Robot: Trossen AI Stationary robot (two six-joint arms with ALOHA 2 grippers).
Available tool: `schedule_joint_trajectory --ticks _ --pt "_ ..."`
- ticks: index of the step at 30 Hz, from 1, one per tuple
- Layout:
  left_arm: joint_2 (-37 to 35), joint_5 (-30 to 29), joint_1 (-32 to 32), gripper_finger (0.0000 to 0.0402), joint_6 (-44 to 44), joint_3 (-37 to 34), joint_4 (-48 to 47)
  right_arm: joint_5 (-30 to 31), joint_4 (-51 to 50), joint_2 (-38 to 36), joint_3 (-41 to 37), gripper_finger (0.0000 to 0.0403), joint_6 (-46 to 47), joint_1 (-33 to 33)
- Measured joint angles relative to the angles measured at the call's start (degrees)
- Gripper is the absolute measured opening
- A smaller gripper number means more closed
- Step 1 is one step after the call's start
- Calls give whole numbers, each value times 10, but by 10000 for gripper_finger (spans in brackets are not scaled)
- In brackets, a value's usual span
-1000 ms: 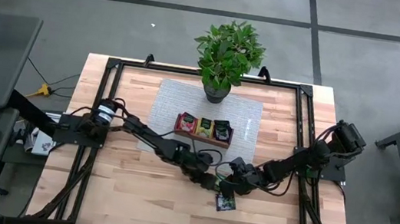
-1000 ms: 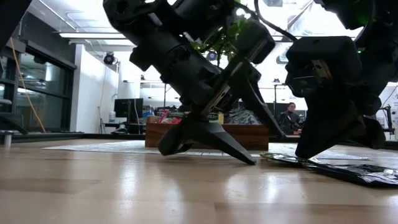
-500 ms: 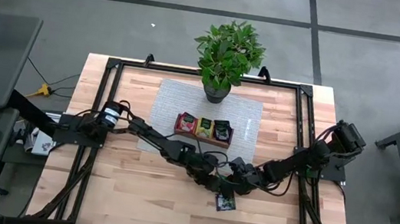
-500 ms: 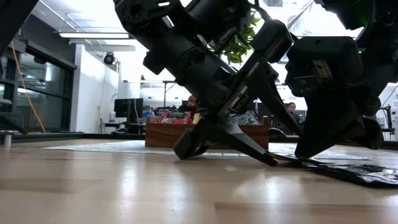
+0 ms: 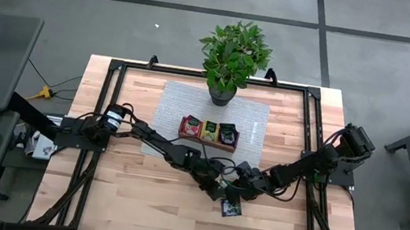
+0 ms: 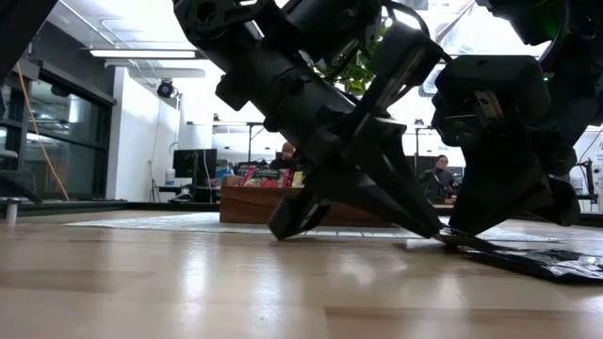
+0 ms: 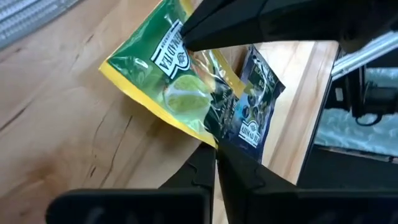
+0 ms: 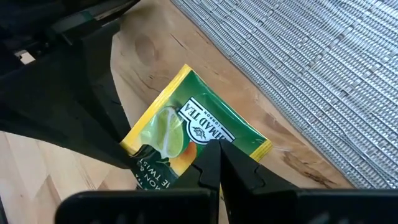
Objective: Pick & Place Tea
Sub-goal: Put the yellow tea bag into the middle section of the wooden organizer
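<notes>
At centre-bottom of the high view, both tools are meeting over a dark sachet (image 5: 230,207) lying on the table (image 5: 130,200). Left wrist view: left tool (image 7: 214,163) pinching the yellow-green sachet (image 7: 169,81). Right wrist view: right tool (image 8: 219,163) clamping the same sachet; release one side before lifting, I judge.

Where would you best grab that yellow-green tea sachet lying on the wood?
Probably by a thin edge: the yellow-green sachet lies flat, so fingers must slide in low from the side. Both end effectors already pinch it at opposite edges, the left and the right.
</notes>
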Motion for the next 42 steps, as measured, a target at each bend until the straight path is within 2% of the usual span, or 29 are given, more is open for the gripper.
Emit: schedule_joint_trajectory --ticks 9,17,28,34,38,42 --pt "0 23 8 1 105 0 -44 -2 2 -12 0 0 -21 0" --pt "-24 38 12 0 215 -2 -115 -1 -31 -85 -2 0 -82 -1" --pt "-89 -29 16 0 390 -4 -253 -8 -8 -209 -1 0 -261 -1" --pt "-123 -74 15 0 489 28 -332 13 -6 -219 -1 1 -296 -13" --pt "-130 -92 15 0 551 83 -392 -5 12 -216 -1 21 -320 -33" --pt "-130 -101 15 0 596 130 -443 -37 39 -216 0 72 -326 -60"
